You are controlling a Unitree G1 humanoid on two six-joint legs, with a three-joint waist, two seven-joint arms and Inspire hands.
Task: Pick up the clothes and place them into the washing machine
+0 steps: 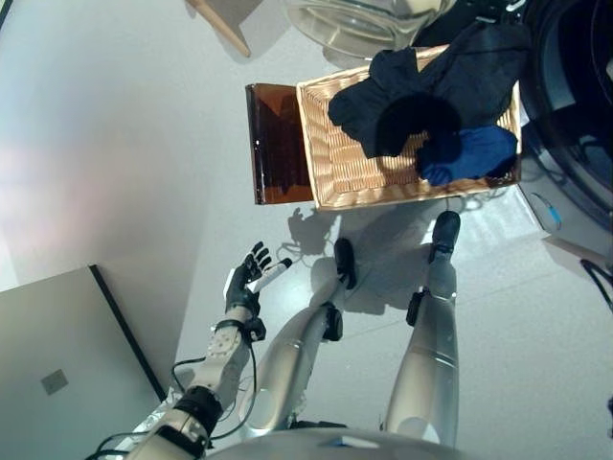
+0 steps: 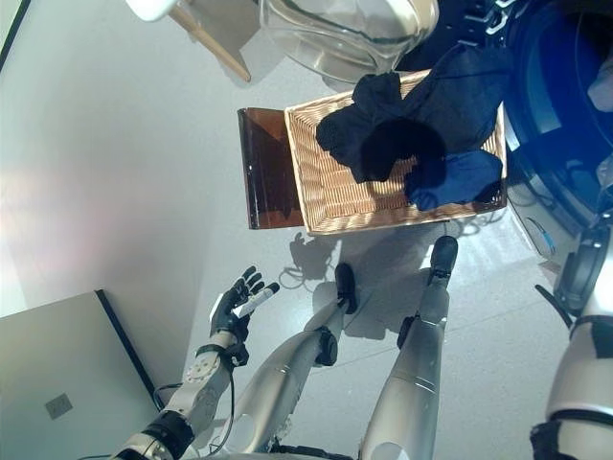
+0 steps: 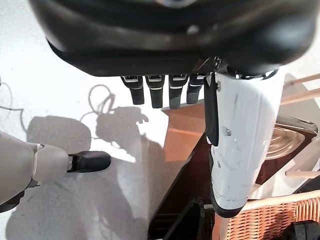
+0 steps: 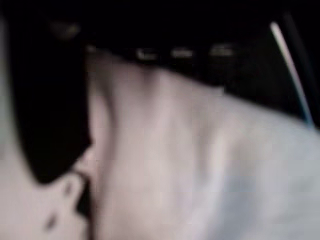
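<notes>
Left hand (image 1: 244, 283) hangs open over bare floor, well clear of basket (image 1: 330, 168).

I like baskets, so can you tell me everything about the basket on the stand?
The wicker basket is a shallow, rectangular tray woven from pale tan strands, with a raised rim. It sits flat on a brown see-through stand before the washing machine. A dark navy garment is heaped in it and spills over the far rim, with a bright blue garment at one end. The stand juts out past its side.
</notes>
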